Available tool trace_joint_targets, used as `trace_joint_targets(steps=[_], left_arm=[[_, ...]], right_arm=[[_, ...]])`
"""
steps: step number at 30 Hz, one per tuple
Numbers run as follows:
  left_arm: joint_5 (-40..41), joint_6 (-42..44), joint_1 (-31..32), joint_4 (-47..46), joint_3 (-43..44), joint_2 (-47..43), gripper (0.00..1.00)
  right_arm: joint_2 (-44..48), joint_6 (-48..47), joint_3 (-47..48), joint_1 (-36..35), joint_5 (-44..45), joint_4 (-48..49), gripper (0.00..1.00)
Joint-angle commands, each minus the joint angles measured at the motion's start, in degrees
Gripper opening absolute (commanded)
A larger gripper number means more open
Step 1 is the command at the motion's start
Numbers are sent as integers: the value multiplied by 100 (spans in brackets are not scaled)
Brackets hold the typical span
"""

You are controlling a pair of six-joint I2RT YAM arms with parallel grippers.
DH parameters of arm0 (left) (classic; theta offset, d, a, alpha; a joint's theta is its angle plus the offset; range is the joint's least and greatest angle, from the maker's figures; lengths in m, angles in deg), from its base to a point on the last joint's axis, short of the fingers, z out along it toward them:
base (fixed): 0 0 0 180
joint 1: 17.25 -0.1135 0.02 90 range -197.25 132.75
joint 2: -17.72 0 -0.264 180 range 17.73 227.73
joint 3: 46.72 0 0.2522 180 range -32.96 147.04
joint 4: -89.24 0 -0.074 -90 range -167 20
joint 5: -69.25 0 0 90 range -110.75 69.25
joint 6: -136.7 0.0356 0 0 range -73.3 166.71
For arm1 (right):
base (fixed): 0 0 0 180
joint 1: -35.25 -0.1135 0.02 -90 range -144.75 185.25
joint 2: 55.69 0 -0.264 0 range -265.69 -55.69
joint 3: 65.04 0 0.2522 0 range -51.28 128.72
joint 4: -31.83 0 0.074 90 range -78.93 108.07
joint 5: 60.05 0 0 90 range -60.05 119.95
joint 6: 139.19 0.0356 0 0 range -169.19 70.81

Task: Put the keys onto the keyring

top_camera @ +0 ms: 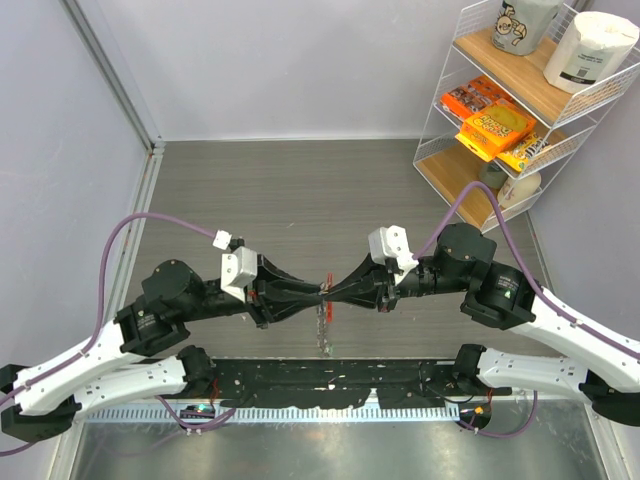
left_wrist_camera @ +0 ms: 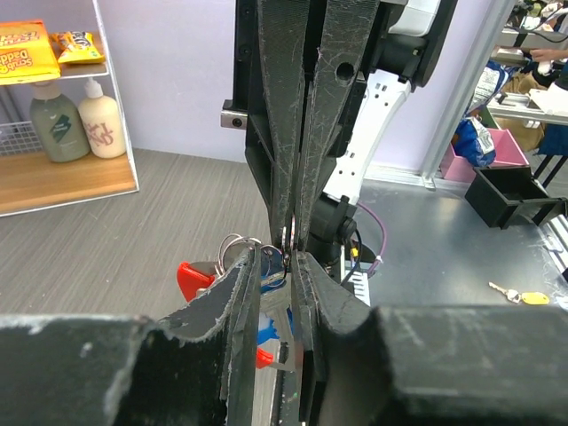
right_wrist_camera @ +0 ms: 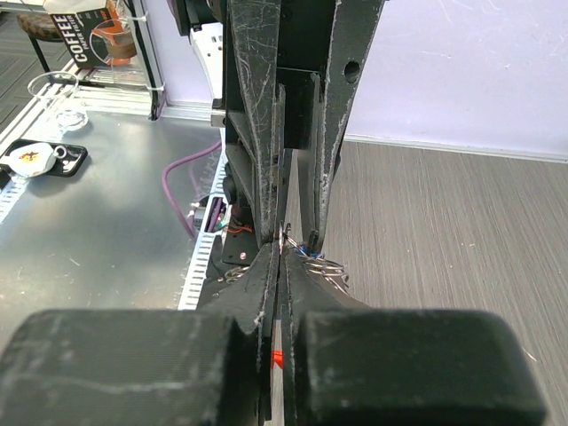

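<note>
Above the grey table (top_camera: 300,190), at its centre, both arms meet tip to tip.

Left side: the left gripper (left_wrist_camera: 277,259) holds its jaws a narrow gap apart. The head of the blue key (left_wrist_camera: 272,268) sits in that gap. Whether it is pressed or loose, I cannot tell.

Close to those tips are the silvery rings (left_wrist_camera: 232,248) and the red clip (left_wrist_camera: 192,280) of the keyring (top_camera: 324,314). From above, the keyring hangs below the meeting point. Whether it touches the table cannot be told.

Centre-right: the right gripper (right_wrist_camera: 277,256) is clenched, fingers flush. A thin silvery loop of the keyring is pinched at their tips.

Far right: a wire shelf (top_camera: 478,46) stands at the table's corner, well apart from the arms. It holds orange snack packs (top_camera: 495,128) and a white paper roll (top_camera: 592,50).
</note>
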Motion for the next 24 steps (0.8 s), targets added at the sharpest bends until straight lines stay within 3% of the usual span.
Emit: trace_joint_targets(steps=[1, 7, 10, 21, 24], left_arm=[[-110, 33, 11, -247, 76, 74, 25], [-233, 42, 19, -291, 94, 109, 19], [-321, 33, 19, -265, 129, 179, 0], [-225, 112, 11, 34, 313, 311, 0], [-163, 182, 11, 314, 480, 390, 0]], right_arm=[[115, 64, 244, -38, -113, 548, 6], [88, 55, 235, -38, -104, 583, 6], [80, 55, 252, -38, -104, 592, 5], [158, 82, 287, -38, -157, 373, 6], [202, -15, 340, -38, -113, 144, 18]])
